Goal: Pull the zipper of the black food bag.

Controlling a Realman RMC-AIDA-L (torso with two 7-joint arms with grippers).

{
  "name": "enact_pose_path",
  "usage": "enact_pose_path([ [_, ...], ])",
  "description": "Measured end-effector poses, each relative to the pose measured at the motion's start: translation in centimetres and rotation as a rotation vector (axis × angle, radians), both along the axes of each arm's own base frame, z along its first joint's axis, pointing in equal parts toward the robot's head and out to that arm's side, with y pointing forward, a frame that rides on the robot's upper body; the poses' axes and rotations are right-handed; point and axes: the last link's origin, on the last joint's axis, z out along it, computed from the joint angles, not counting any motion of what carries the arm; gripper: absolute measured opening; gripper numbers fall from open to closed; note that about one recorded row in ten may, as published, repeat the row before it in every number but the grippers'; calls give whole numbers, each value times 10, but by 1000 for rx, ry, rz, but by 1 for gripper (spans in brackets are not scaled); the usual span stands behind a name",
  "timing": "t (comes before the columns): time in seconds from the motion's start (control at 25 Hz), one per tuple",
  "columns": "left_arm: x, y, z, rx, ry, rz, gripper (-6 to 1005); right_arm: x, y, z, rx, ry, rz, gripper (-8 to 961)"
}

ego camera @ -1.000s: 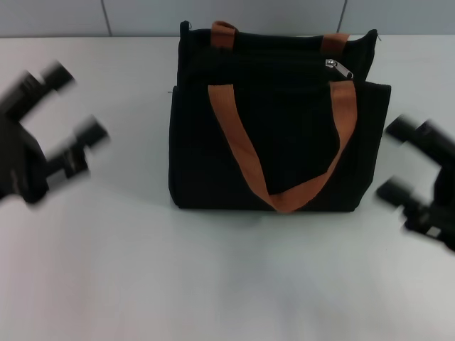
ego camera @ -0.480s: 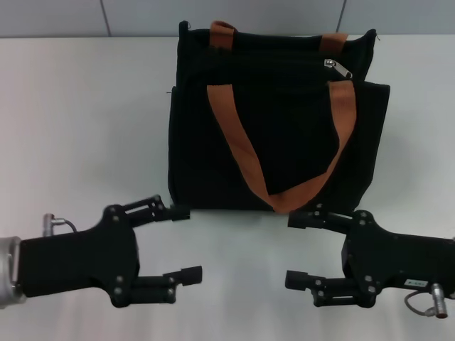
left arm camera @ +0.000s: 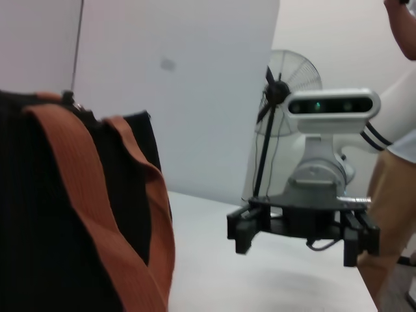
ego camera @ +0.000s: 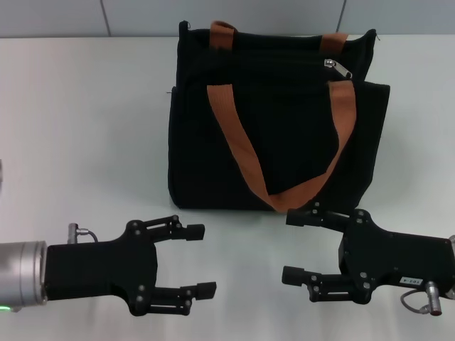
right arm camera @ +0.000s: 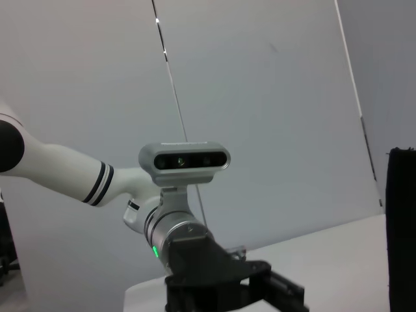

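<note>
The black food bag (ego camera: 277,135) stands upright at the back middle of the white table, with two orange-brown straps (ego camera: 284,192). The silver zipper pull (ego camera: 338,68) lies near the right end of the bag's top zip line. My left gripper (ego camera: 200,260) is open, low over the table in front of the bag's left half. My right gripper (ego camera: 293,245) is open, in front of the bag's right half, facing the left one. Both are empty and clear of the bag. The left wrist view shows the bag's side (left arm camera: 45,214) and the right gripper (left arm camera: 296,224).
The white table (ego camera: 85,142) stretches to both sides of the bag. A grey wall runs behind it. The left wrist view shows a fan (left arm camera: 286,84) and a person's leg (left arm camera: 390,214) beyond the table.
The left gripper has moved a little right and toward the front edge. The right gripper has hardly moved. A second ago both arms were swinging in from the sides.
</note>
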Motion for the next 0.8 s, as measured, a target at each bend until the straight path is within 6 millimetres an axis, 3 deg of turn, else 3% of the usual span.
enact_pose_path([
  [0.8, 2, 1, -2, 27, -17, 8, 840, -2, 2, 0, 28, 18, 6, 840],
])
